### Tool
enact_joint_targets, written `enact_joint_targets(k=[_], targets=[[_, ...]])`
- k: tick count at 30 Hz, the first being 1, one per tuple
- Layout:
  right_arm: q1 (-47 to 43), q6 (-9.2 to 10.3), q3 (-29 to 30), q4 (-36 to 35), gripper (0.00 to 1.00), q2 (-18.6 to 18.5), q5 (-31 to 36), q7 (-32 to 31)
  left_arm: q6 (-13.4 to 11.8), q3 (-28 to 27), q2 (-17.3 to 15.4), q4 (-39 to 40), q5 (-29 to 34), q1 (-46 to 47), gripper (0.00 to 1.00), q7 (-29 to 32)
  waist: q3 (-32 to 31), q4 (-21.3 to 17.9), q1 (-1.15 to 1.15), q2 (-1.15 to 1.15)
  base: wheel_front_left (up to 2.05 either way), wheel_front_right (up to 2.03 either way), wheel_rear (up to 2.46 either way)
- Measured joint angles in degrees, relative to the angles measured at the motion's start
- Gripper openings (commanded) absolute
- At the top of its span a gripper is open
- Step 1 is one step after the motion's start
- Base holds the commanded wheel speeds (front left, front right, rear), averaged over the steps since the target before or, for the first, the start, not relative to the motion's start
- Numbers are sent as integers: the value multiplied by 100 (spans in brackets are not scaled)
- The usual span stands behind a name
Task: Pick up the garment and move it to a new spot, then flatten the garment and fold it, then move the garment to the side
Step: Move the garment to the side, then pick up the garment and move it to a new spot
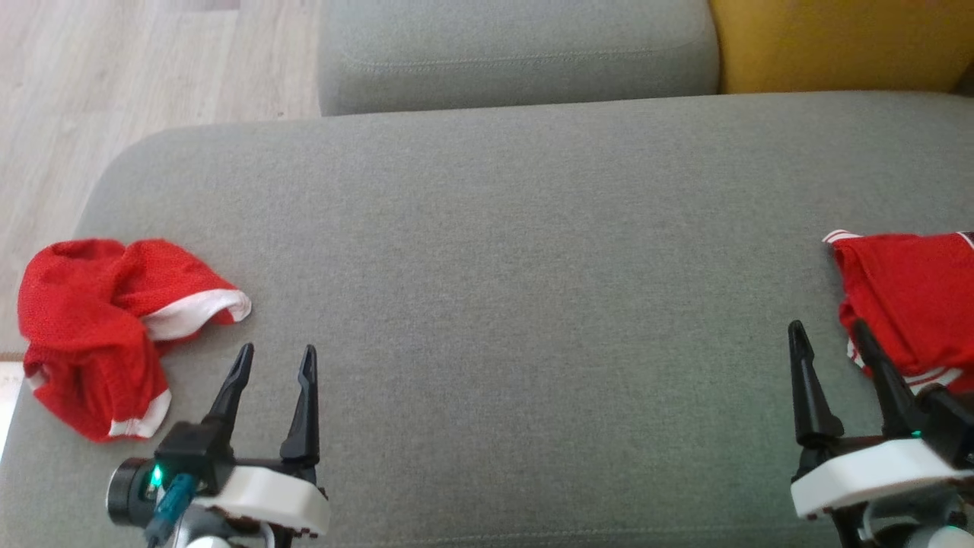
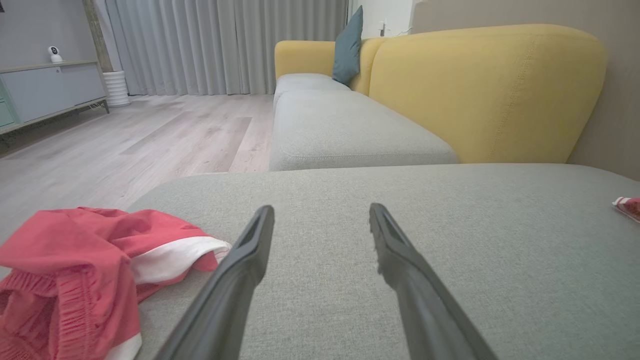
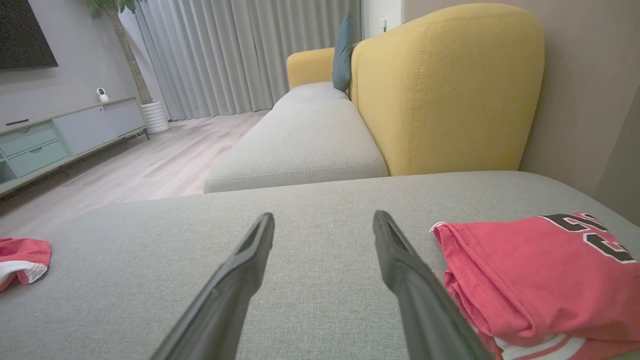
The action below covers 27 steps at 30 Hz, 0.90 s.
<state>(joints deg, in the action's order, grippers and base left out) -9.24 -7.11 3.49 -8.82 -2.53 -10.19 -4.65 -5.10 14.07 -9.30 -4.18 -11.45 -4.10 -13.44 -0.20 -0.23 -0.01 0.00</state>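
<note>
A crumpled red garment (image 1: 91, 327) with white trim lies in a heap at the left end of the grey sofa seat (image 1: 517, 304); the left wrist view has it at the lower left (image 2: 70, 270). My left gripper (image 1: 275, 361) stands open just right of it, nothing between its fingers (image 2: 320, 215). A folded red garment (image 1: 909, 304) with white stripes and black lettering (image 3: 540, 280) rests at the seat's right edge. Beside its left edge hovers my right gripper (image 1: 828, 335), open and empty (image 3: 324, 222), its right finger overlapping the fabric in the head view.
A second grey seat cushion (image 1: 517, 53) adjoins the far side, with a yellow backrest (image 1: 837, 42) at the back right. Pale wood floor (image 1: 114, 84) drops away past the seat's left edge. The wrist views show curtains, a teal cushion (image 2: 350, 47) and a low cabinet (image 3: 55, 137).
</note>
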Motion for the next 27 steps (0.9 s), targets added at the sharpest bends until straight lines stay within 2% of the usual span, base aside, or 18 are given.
enact_joint_targets(k=[21, 27], targets=[[-20, 0, -5, -144, 100, 1, 0, -67, -98, 33, -62, 30, -32, -3, 100, 73, 0, 28, 0, 0, 0, 0, 0], [-85, 0, 66, -222, 100, 2, 2, -83, -99, 62, -73, 40, -80, 46, 100, 73, 70, 216, 0, 0, 0, 0, 0]])
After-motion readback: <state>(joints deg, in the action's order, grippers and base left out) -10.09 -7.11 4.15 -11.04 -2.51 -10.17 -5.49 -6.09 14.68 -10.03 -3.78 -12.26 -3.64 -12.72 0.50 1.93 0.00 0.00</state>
